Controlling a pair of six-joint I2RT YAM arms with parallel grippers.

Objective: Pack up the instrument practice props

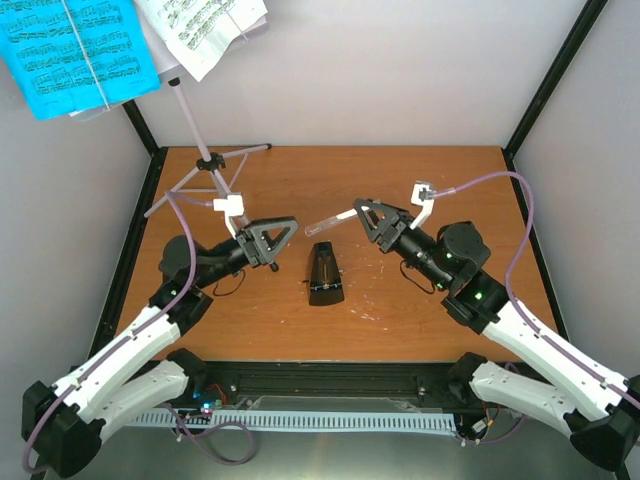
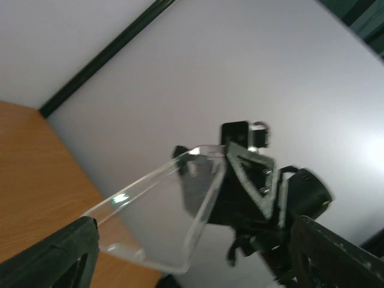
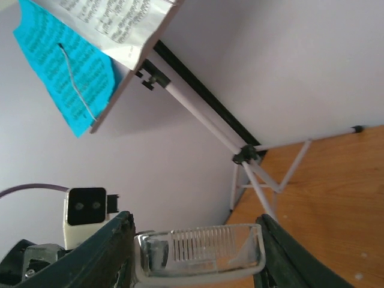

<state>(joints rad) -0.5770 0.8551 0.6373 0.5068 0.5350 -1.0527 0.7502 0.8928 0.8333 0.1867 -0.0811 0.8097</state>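
- At the far left, high in the overhead view, stands the music stand (image 1: 205, 150). Its tripod feet are on the back left part of the table (image 1: 450, 180), and it carries a blue sheet (image 1: 75, 50) and a white sheet (image 1: 205, 30). The right wrist camera catches the same stand and sheets from low down. The left wrist camera misses them entirely.
- My left arm reaches forward and inward with the forearm high, and the left gripper (image 1: 283, 236) points right at the cover's free end. Its own camera shows the fingers (image 2: 57, 258) spread wide in the bottom corners with nothing clamped. The cover's near end lies between them, and I cannot tell whether it touches either one.
- The black metronome (image 1: 323, 275) sits on the table between the two grippers, a little nearer the arm bases than the cover. Only the overhead view has it. I cannot tell whether it is upright or lying down.
- The clear cover (image 1: 328, 221) is off the metronome and held in the air. It slants from the right gripper toward the left one.
- My right arm mirrors the left, reaching in from the right. The right gripper (image 1: 365, 213) is closed on the cover's right end. In its wrist view the cover spans the gap between both fingers (image 3: 99, 255), ribbed face toward the lens.
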